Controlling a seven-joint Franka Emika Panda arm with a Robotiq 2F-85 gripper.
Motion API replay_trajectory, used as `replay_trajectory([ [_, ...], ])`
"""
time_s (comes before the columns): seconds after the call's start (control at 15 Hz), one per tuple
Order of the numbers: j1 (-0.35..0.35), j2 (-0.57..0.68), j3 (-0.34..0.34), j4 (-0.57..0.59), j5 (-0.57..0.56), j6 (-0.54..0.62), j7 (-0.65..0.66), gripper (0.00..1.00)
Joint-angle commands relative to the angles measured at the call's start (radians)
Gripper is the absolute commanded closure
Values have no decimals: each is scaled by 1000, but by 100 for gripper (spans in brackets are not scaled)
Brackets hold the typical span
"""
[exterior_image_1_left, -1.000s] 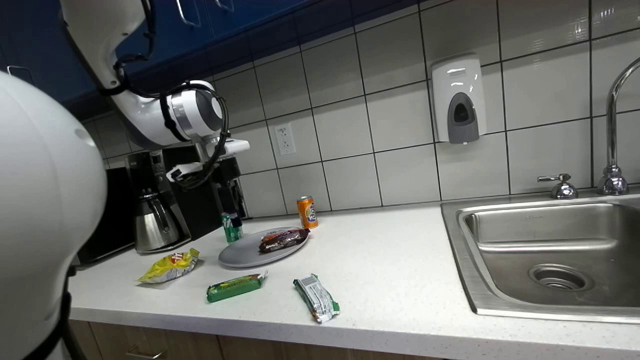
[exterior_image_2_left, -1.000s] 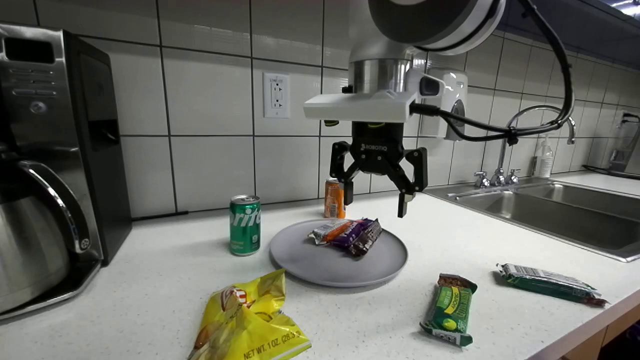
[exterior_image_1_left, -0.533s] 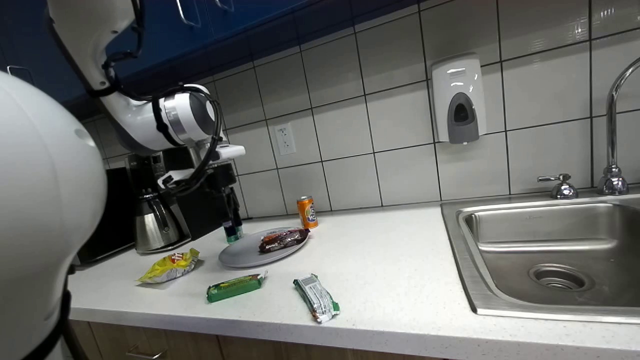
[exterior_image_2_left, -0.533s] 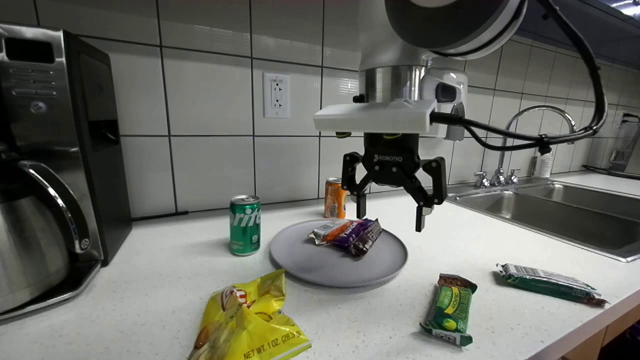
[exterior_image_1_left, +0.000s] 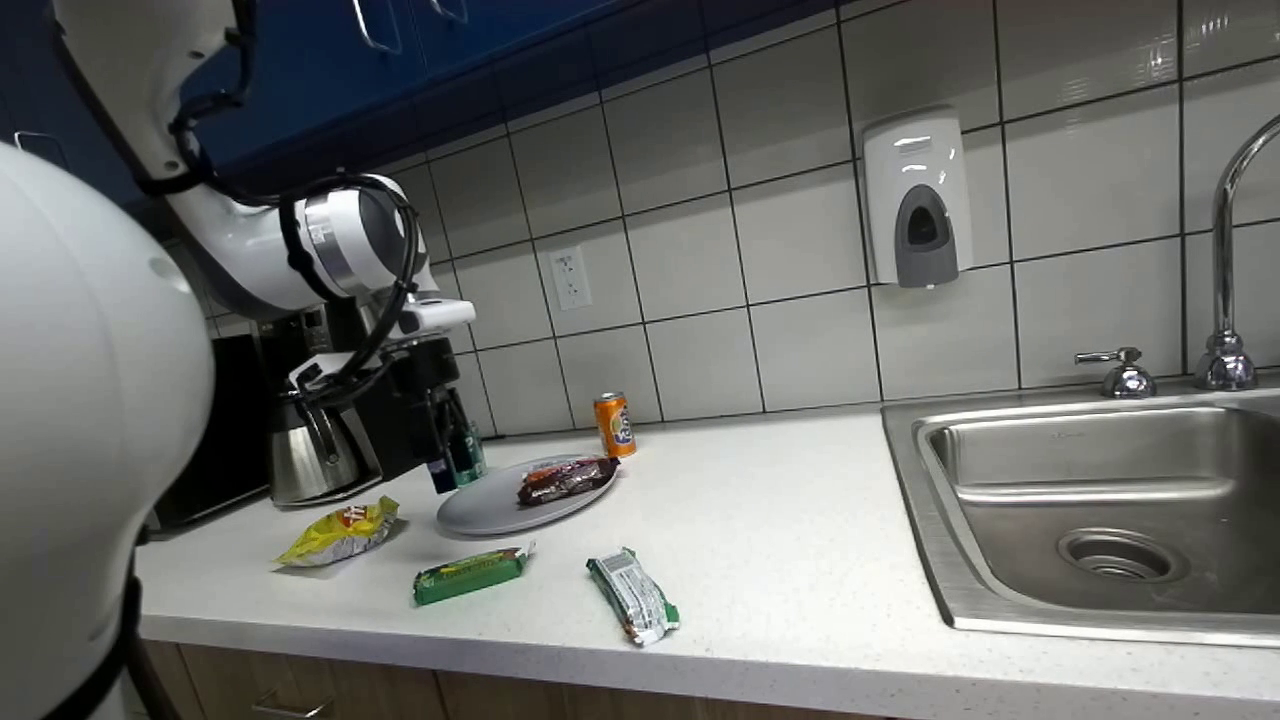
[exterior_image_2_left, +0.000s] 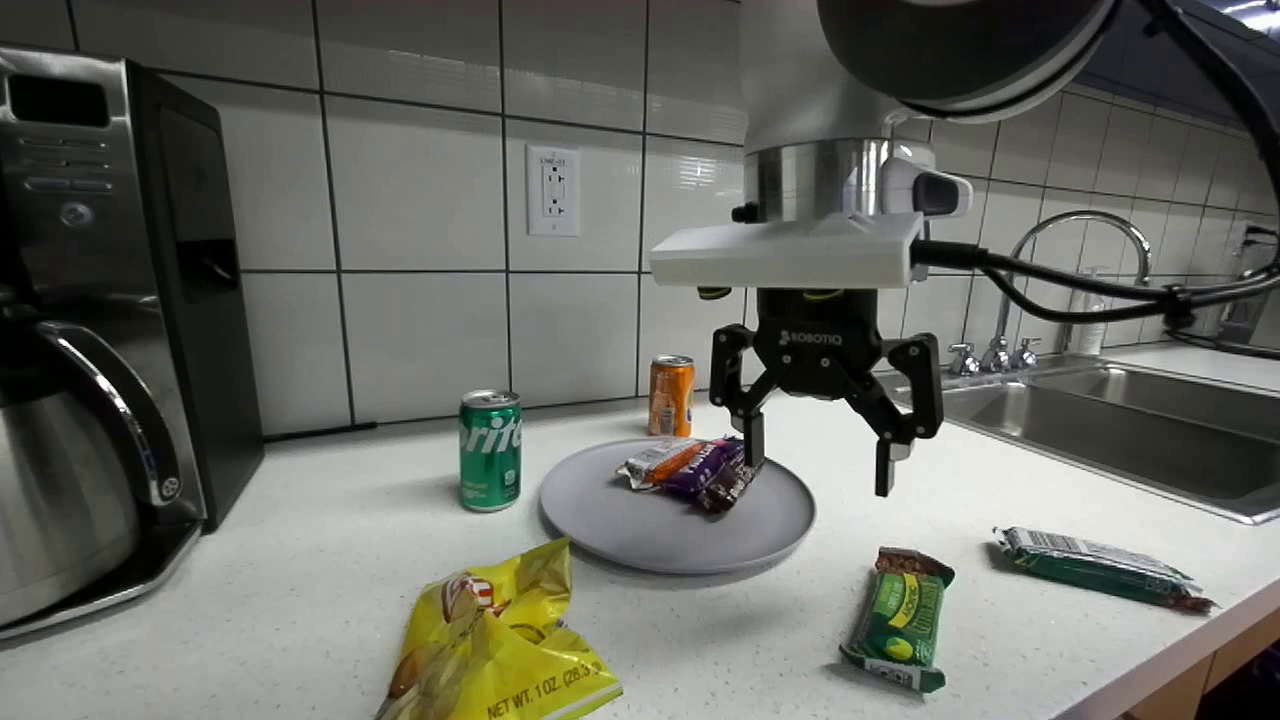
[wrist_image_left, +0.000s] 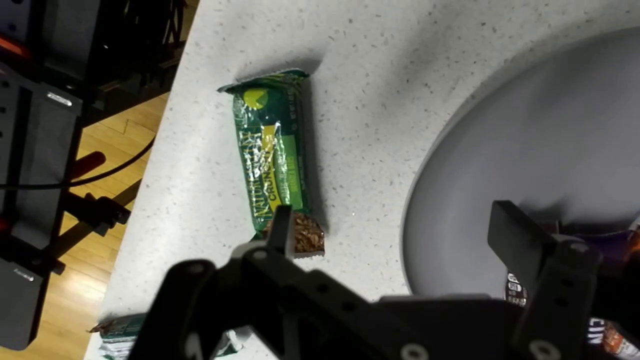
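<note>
My gripper (exterior_image_2_left: 820, 468) is open and empty, above the counter by the right rim of the grey plate (exterior_image_2_left: 620, 520). In the wrist view the gripper (wrist_image_left: 393, 220) has one finger over the plate (wrist_image_left: 465, 150) and the other over the end of a green granola bar (wrist_image_left: 267, 150). That bar (exterior_image_2_left: 903, 620) lies on the counter below. Purple, orange and brown wrapped snack (exterior_image_2_left: 690, 470) rests on the plate, partly hidden by a finger in the wrist view. A second green bar (exterior_image_2_left: 1100, 570) lies label side down further right; it shows partly in the wrist view (wrist_image_left: 122, 335).
A green can (exterior_image_2_left: 490, 450) and an orange can (exterior_image_2_left: 670, 395) stand behind the plate. A yellow chip bag (exterior_image_2_left: 500, 640) lies in front. A coffee maker (exterior_image_2_left: 190, 330) stands at one end, a steel sink (exterior_image_1_left: 920, 500) at the other. A soap dispenser (exterior_image_1_left: 915, 200) hangs on the wall.
The arm has moved down and away from the wall, from above the plate's back toward its right side and the green bar. The gripper has stayed open. The objects have not moved.
</note>
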Motion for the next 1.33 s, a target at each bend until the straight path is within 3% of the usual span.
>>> replay_trajectory([
  [0.0,-26,-57,34,-61,-4,-4,47,0],
  [1.27,-61,-65,29,-188,18,47,16,0],
])
